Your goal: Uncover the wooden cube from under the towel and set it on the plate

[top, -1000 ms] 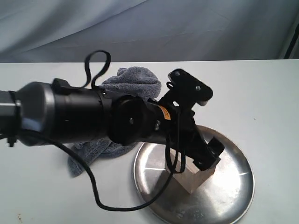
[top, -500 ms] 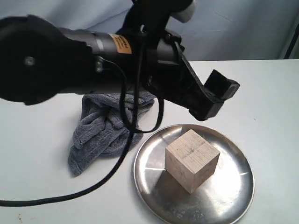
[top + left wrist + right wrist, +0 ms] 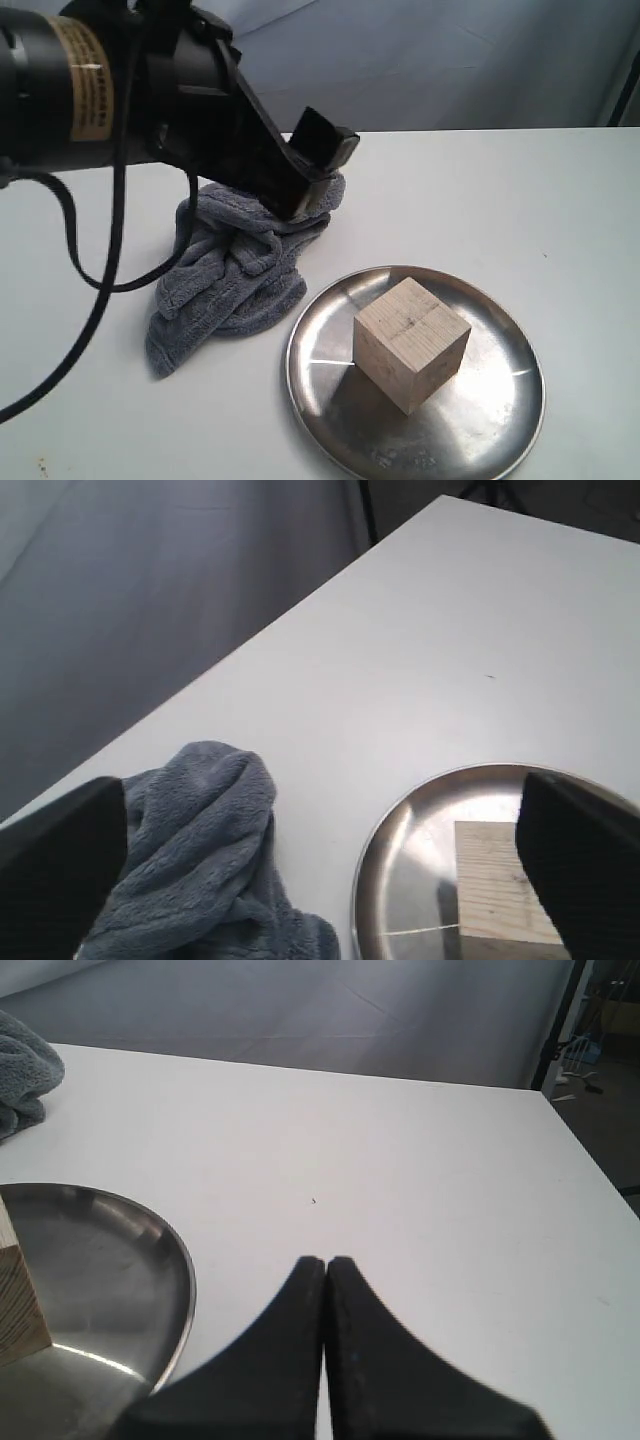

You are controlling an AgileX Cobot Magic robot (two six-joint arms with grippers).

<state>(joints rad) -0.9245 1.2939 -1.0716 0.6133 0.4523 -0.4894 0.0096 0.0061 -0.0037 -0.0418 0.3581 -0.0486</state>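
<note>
Tabletop [image 3: 560, 200] is the biggest thing here: plain matte white, with a blue-grey cloth backdrop [image 3: 450, 60] hanging in soft folds behind it.

Next down is the left arm [image 3: 100, 90], a fat black cylinder with a yellow label and a black cable [image 3: 90, 300] looping off it. It sits up over the towel's side of the table.

The plate [image 3: 500, 420] is a wide round disc of shiny silver metal. It has a shallow raised rim and a scuffed, mirror-ish face that throws back the light.

The towel [image 3: 225, 285] is dark grey fluffy terry, crumpled into a thick lumpy heap just beside the plate's left rim.

The wooden cube [image 3: 410, 343] is totally uncovered and stands flat on the plate, clear of the towel, with one corner edge turned toward the exterior camera. It's pale tan with crisp square edges. You can see fine grain on it, and faint dark lines cross on the top face.

The left gripper [image 3: 320, 785] has its two black fingers [image 3: 60, 870] spread wide with nothing between them. The right gripper [image 3: 325, 1265] hangs low over bare table near the plate, with its tapered black tips pressed together and empty.
</note>
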